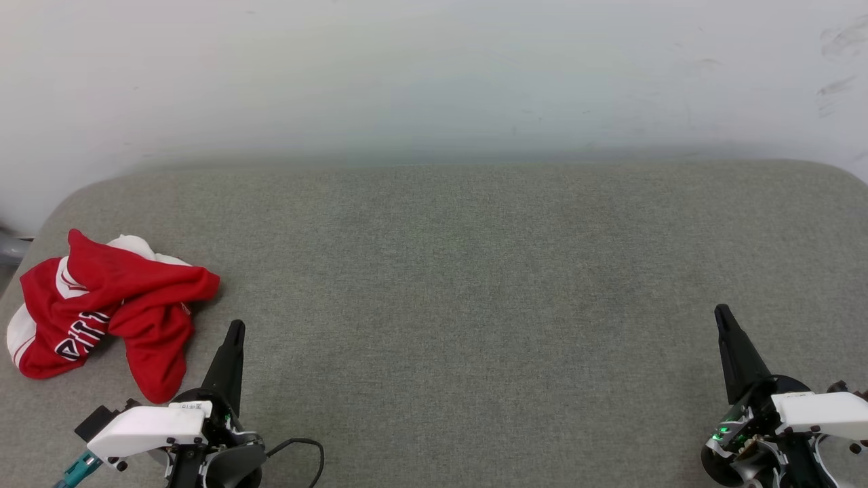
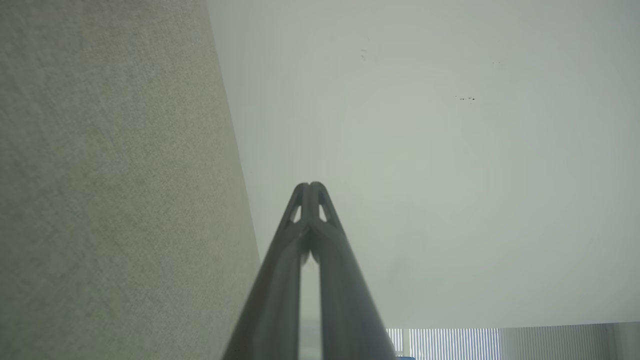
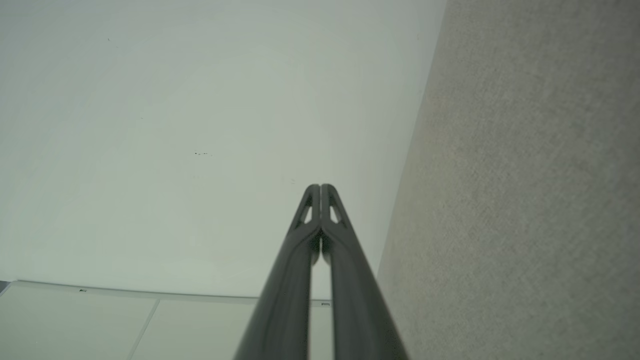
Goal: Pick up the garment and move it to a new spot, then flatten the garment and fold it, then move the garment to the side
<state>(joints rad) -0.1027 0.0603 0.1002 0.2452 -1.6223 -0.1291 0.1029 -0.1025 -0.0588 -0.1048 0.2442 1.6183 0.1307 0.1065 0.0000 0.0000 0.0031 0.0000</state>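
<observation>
Left pincer (image 1: 235, 327): long dark fingers pressed together, gripping nothing, just right of the crumpled red jersey T-shirt with white sleeves (image 1: 129, 291). Right pincer (image 1: 721, 312): likewise closed and empty, well apart to the T-shirt's right. The T-shirt lies at the left edge of the grey fabric-covered table (image 1: 475, 305), and open fabric extends to its right. A pale wall (image 1: 407, 68) stands beyond.

garment (image 1: 129, 288) lettering partly fold-hidden, perhaps unreadable
</observation>
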